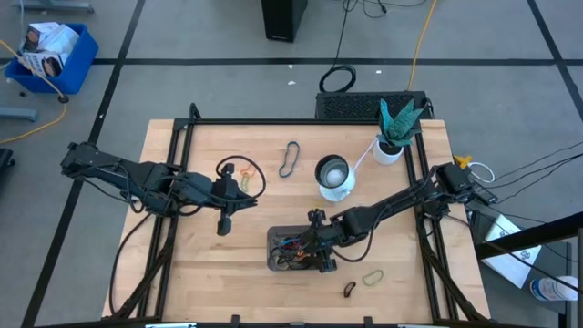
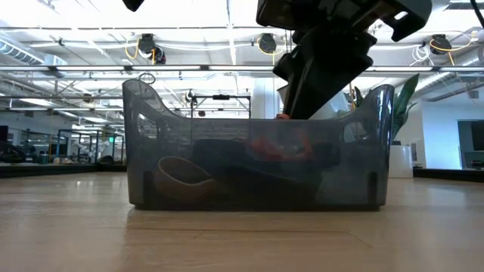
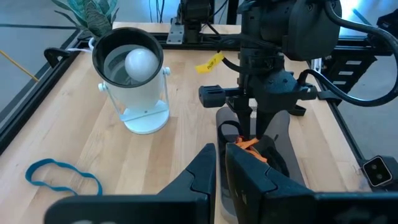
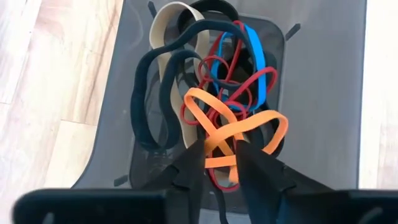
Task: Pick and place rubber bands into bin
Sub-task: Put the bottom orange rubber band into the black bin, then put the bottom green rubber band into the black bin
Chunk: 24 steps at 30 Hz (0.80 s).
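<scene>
The dark grey bin [image 1: 284,258] stands near the table's front middle and holds several rubber bands [image 4: 186,81] in black, tan, red and blue. My right gripper [image 1: 316,241] hangs over the bin, pointing down, opening around an orange rubber band [image 4: 245,127]. My left gripper [image 1: 248,202] hovers shut and empty at the table's left middle, beside a black loop with orange and green bands [image 1: 240,173]. More bands lie flat on the table: a dark one [image 1: 290,158], a green one [image 1: 372,276] and a brown one [image 1: 349,289]. My right gripper is letting go of the orange band where its strands cross [image 4: 219,148], between its two fingers [image 4: 194,163]. The fingers come from above, pointing down into the bin. The rest of the band spreads slack over the other bands in the bin.
A round white-and-silver cup [image 1: 333,176] stands behind the bin, and a white plant pot [image 1: 390,146] stands at the far right. Dark frame rails [image 1: 178,146] run along the table's left and right sides. A blue band [image 3: 62,177] lies near the cup.
</scene>
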### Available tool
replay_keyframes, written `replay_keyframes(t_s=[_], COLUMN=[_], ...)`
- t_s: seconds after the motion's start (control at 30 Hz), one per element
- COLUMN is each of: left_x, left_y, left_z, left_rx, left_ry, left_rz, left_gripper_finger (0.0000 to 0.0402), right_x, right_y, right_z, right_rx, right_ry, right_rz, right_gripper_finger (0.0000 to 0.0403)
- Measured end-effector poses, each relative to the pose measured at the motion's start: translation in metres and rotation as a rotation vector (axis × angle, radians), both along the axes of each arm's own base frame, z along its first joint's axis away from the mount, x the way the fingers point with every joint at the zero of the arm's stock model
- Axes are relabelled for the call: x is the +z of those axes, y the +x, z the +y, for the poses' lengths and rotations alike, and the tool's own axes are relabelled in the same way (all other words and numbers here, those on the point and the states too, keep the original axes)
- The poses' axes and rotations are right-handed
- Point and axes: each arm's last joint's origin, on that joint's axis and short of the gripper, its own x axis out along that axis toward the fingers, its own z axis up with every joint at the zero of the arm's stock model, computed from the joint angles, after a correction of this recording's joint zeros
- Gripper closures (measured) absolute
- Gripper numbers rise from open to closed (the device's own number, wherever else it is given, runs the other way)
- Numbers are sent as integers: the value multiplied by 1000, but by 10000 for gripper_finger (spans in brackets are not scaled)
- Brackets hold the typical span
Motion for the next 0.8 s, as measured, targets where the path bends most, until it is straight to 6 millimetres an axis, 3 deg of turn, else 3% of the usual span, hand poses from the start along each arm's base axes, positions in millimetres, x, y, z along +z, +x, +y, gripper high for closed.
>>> replay_keyframes(t_s=[0.3, 0.6, 0.8], left_x=[0, 0, 0], left_y=[0, 0, 0], left_z=[0, 0, 0], left_rx=[0, 0, 0], left_ry=[0, 0, 0], left_rz=[1, 1, 1], left_gripper_finger=[360, 360, 360], right_x=[16, 66, 98], right_y=[-9, -37, -70], right_z=[-3, -13, -12], right_rx=[9, 9, 56], right_ry=[-4, 21, 25], right_rz=[-6, -75, -90], right_gripper_finger=[275, 279, 281])
